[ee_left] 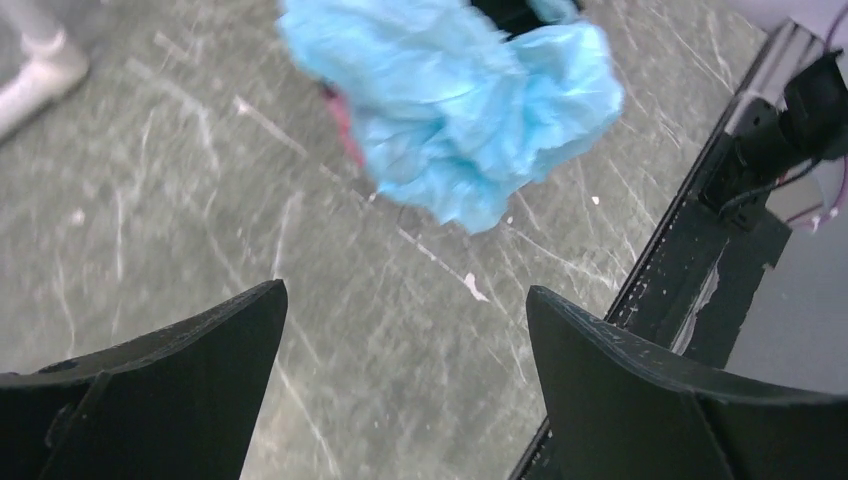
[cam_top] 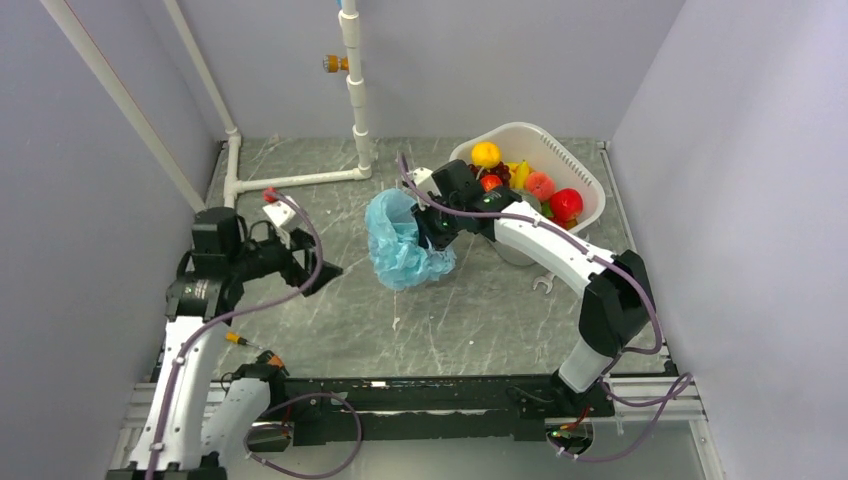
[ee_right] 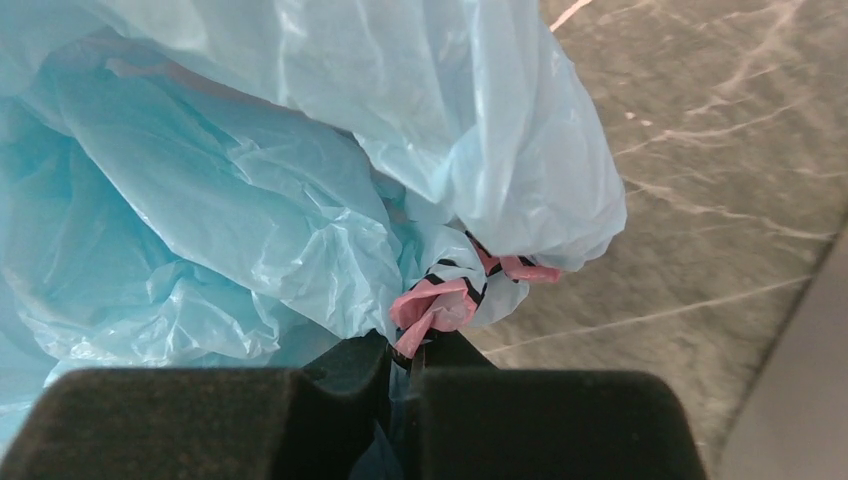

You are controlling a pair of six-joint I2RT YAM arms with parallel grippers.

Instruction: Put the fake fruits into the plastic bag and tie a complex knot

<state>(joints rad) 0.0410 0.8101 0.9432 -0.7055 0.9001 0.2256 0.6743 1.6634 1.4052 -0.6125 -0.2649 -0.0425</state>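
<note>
The light-blue plastic bag (cam_top: 404, 243) sits crumpled at the table's middle; it also shows in the left wrist view (ee_left: 455, 95) and fills the right wrist view (ee_right: 250, 150). My right gripper (cam_top: 437, 232) is shut on the bag's film where it has pink and black print (ee_right: 435, 305). My left gripper (cam_top: 318, 272) is open and empty, left of the bag and apart from it. The fake fruits (cam_top: 527, 182), yellow, orange, red, peach and grapes, lie in the white basket (cam_top: 577, 170) at the back right. No knot shows.
A white pipe frame (cam_top: 355, 110) stands at the back left. The black rail (cam_top: 420, 395) runs along the near edge and shows in the left wrist view (ee_left: 700, 250). A small white scrap (ee_left: 475, 288) lies on the grey tabletop.
</note>
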